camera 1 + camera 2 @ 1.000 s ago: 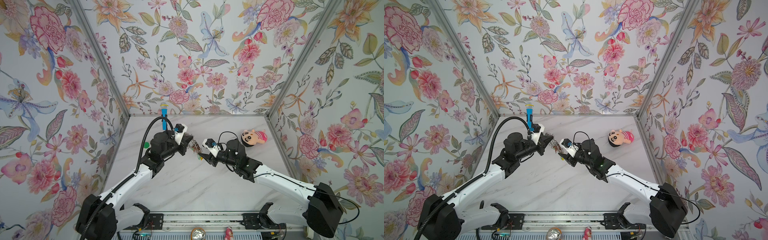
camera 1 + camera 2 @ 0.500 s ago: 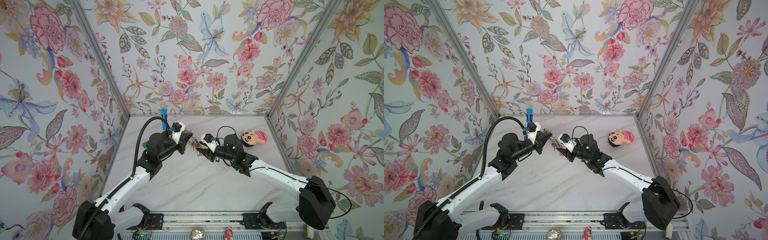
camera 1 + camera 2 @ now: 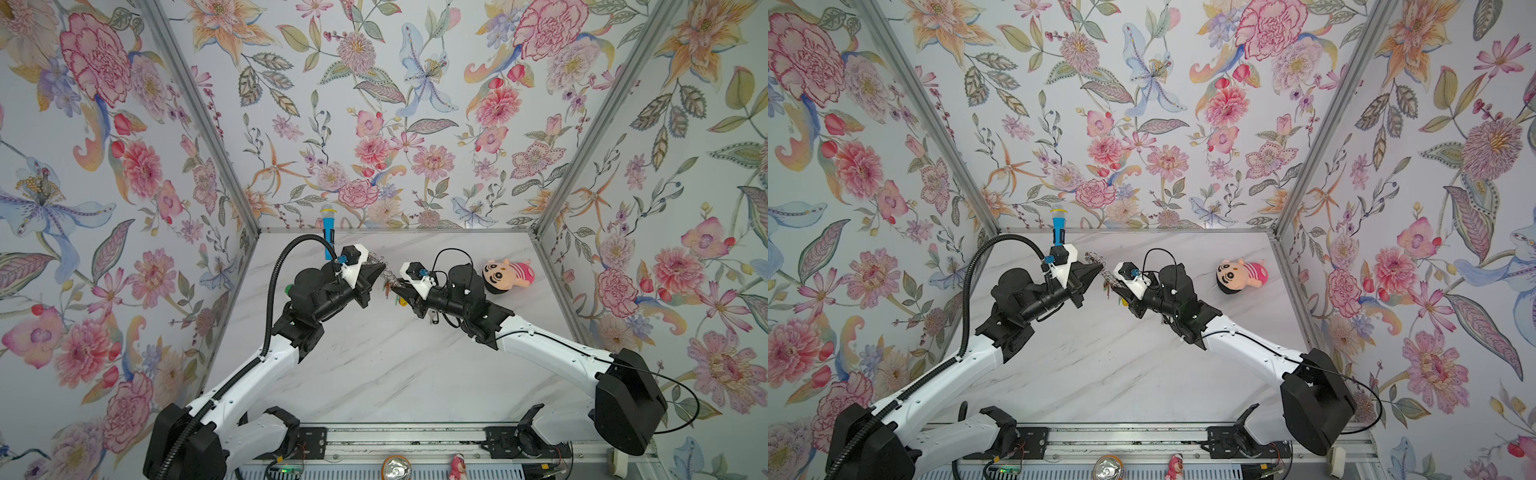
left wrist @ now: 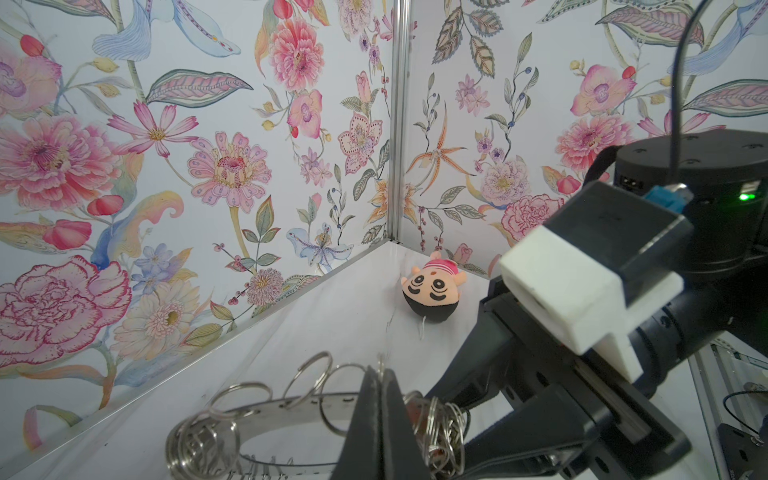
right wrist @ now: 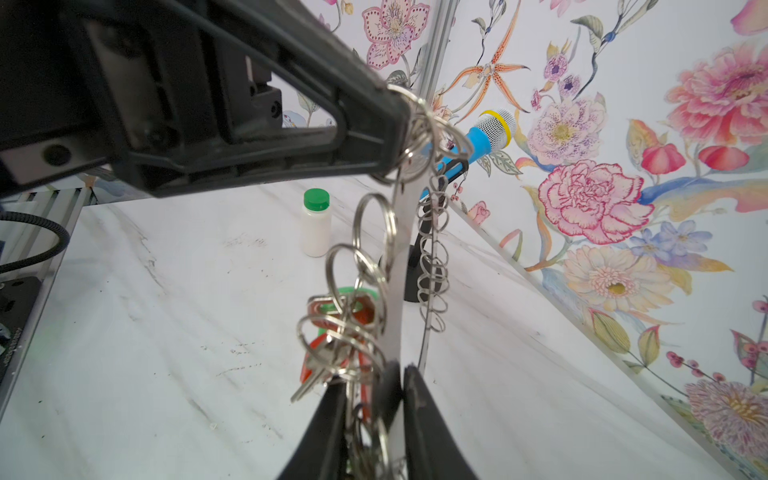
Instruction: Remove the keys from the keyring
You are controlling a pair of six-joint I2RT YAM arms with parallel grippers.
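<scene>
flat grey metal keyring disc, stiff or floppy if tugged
The flat grey metal keyring disc is probably stiff: its edge runs straight out from the left gripper. Its wire loops and silver tagged keys dangle loosely, so they would likely swing and snag.

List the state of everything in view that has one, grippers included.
left gripper: jaws shut on the keyring.
right gripper: jaws closing on the keyring.
keyring: held off the table by the left gripper.
keys: attached, hanging from the keyring.
white bottle: upright, green cap on.
toy microphone: propped up at a tilt, head up.
plush doll: lying on the table.
</scene>
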